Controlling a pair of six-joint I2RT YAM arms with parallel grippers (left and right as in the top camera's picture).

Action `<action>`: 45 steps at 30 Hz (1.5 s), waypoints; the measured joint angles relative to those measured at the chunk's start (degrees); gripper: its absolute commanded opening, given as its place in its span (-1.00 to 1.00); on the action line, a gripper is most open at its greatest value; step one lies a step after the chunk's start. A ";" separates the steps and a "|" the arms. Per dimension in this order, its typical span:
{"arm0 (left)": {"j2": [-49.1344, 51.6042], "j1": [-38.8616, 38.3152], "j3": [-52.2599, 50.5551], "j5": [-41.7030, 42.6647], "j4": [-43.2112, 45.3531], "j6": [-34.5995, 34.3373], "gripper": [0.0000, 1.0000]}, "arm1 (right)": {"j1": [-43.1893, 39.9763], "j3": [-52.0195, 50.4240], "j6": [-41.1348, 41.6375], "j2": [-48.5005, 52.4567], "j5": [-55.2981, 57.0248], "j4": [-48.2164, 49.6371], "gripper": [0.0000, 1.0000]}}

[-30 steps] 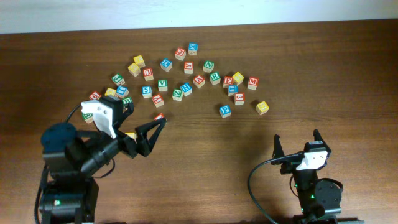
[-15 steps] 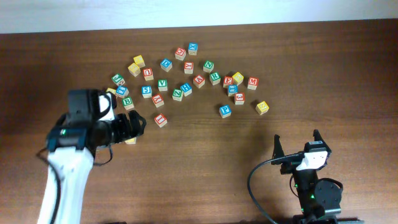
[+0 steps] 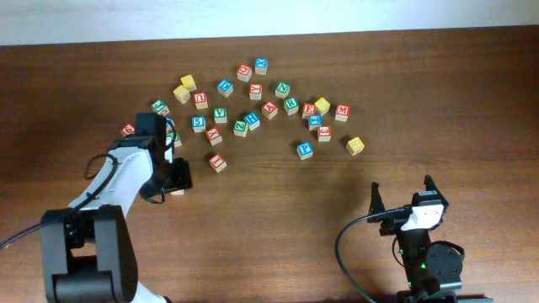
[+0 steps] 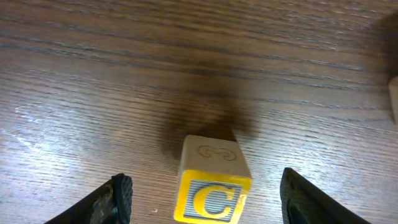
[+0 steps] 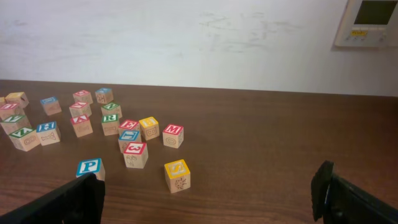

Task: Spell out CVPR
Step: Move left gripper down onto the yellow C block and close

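In the left wrist view the yellow C cube (image 4: 214,182) stands on the wood between my left gripper's (image 4: 208,202) fingers. A gap shows on each side of it, so the jaws are open and not touching it. From overhead the left gripper (image 3: 177,175) points down and covers most of that cube. The green V (image 3: 220,114), green R (image 3: 290,105) and blue P (image 3: 305,149) cubes lie in the scatter further back. My right gripper (image 3: 402,195) rests open at the front right, with P (image 5: 89,167) and R (image 5: 110,118) far ahead of it.
Several other lettered cubes are spread across the back middle of the table (image 3: 438,101). A red cube (image 3: 217,162) lies just right of the left gripper. A yellow cube (image 5: 177,169) is the nearest one to the right gripper.
The left arm swung down and settled over the yellow C cube, and its jaws narrowed around it. The right arm has not moved.
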 measured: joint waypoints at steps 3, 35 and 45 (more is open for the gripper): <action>0.00 -0.02 0.00 3.56 0.11 3.67 0.33 | 0.00 0.00 0.04 0.00 0.00 0.00 0.97; 3.96 0.00 0.22 1.40 3.82 5.73 -0.33 | 0.00 0.00 0.02 0.00 0.00 0.00 0.97; 3.96 0.00 0.26 1.38 2.03 5.75 -0.44 | 0.00 0.00 0.04 0.00 0.00 0.00 0.97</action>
